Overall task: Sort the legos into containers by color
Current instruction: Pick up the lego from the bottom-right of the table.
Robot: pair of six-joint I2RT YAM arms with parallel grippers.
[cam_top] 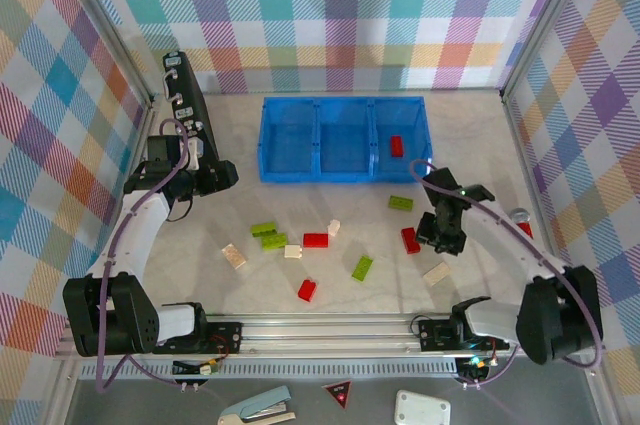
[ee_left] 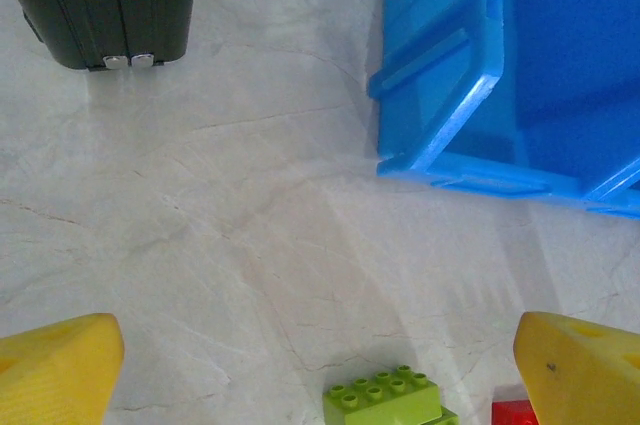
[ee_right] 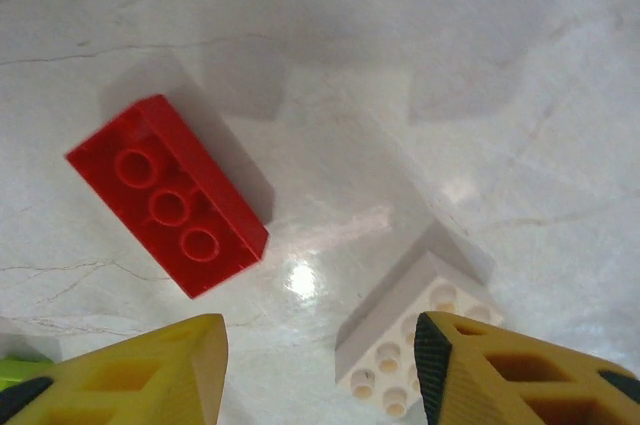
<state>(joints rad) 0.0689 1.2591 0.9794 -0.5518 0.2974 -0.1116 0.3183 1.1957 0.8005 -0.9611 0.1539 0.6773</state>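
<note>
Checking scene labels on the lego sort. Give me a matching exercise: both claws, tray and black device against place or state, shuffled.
Things:
1. left claw
2. right claw
3. blue tray
4. black device

Place or state:
a. holds a single red lego in its right compartment
b. stands left of the tray
c. open over a loose red lego and a cream lego
d. wide open, facing the tray's corner, with a green lego below

Pairs: 1-d, 2-c, 3-a, 4-b

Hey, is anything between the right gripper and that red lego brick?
Nothing visible. The red rectangular plastic brick lies on bare table just ahead of the open right gripper; a cream plastic brick sits beside one finger.
</note>
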